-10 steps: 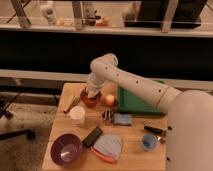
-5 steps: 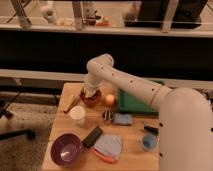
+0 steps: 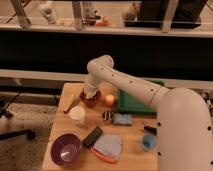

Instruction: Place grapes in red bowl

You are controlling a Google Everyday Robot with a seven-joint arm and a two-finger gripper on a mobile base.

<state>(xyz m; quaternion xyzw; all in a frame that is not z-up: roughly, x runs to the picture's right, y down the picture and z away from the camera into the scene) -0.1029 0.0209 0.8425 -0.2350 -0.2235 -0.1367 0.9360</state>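
1. Camera view: white robot arm [image 3: 135, 87] reaches from the right foreground across to the far left part of the wooden bench [image 3: 130, 150].
2. Gripper [image 3: 90, 94] points down, right over the red bowl [image 3: 91, 100] at the far left-centre of the bench; jaws hidden against the bowl, cannot tell if apart or together.
3. Grapes not clearly made out; possibly the dark patch at the bowl under the gripper, cannot confirm.
4. Orange round fruit [image 3: 109, 100] just right of the red bowl, touching or nearly so.
5. Green tray [image 3: 131, 102] further right, partly behind the arm.
6. White cup [image 3: 77, 115] nearer than the red bowl, slightly left.
7. Purple bowl [image 3: 65, 149] at the near left corner, well apart from the red bowl.
8. Black flat object [image 3: 92, 136] between the purple bowl and a blue cloth [image 3: 108, 146].
9. Blue cup [image 3: 147, 143] near the right edge.
10. Small blue-grey item [image 3: 122, 119] mid-bench, metal piece [image 3: 107, 116] just left of it.
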